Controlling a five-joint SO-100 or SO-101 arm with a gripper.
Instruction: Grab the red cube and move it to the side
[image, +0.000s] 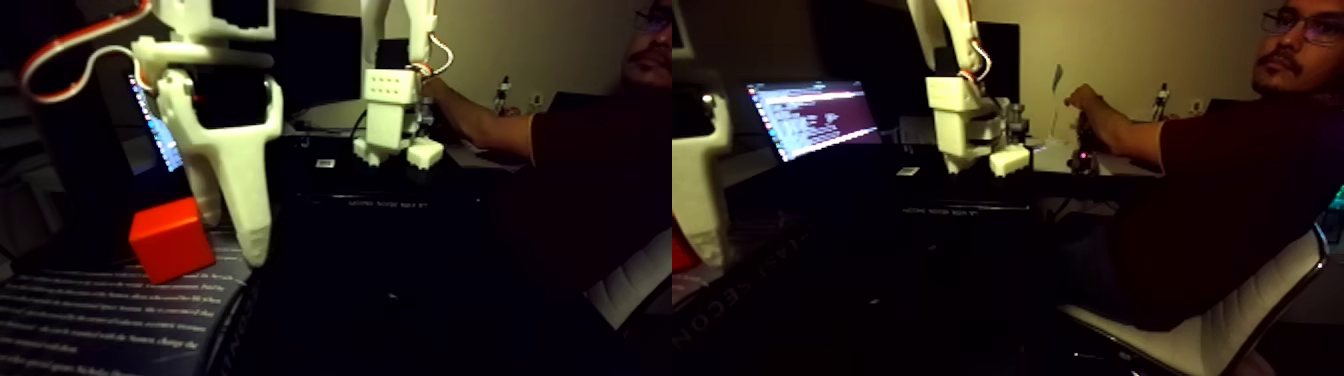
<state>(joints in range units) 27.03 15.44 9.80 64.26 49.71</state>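
A: What takes up most of the fixed view?
B: A person (1210, 190) in a dark shirt sits at the right on a white-edged chair (1220, 335), one hand stretched toward a second white arm (965, 110) standing far back on the dark surface (420, 260).

A: And the screen?
B: A lit laptop screen (812, 118) glows to the left of that far arm.

A: Where is the gripper?
B: The white gripper (232, 225) hangs near the camera at the left, its fingers parted, tips close to the surface.

A: And the red cube?
B: The red cube (170, 240) sits on a sheet printed with text (100, 320), just left of the long finger (240, 170). Whether they touch, he cannot tell.
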